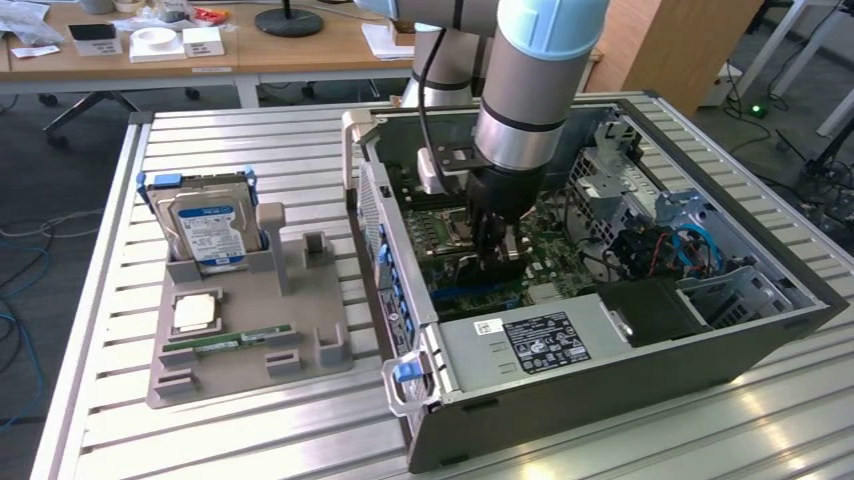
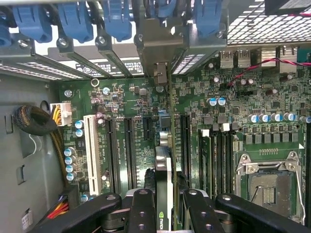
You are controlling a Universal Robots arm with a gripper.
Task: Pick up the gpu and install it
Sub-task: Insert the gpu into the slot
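My gripper (image 1: 497, 258) reaches down into the open computer case (image 1: 747, 335), low over the green motherboard (image 1: 554, 262). In the wrist view the gripper (image 2: 165, 211) is shut on the gpu (image 2: 164, 160). The gpu is a thin dark card seen edge-on, with a green logo between the black fingers (image 2: 143, 208). The card stands upright over the black expansion slots (image 2: 130, 150). Its silvery bracket end (image 2: 158, 46) lies against the case's rear slot openings. Whether the card's edge sits in a slot is hidden.
A grey parts holder (image 1: 307, 345) left of the case carries a hard drive (image 1: 207, 225), a memory stick (image 1: 227, 342) and a chip (image 1: 196, 312). Inside the case are the power supply (image 1: 527, 345), drive cage (image 1: 727, 290), cables (image 1: 667, 245), blue slot latches (image 2: 73, 22) and CPU socket (image 2: 267, 187).
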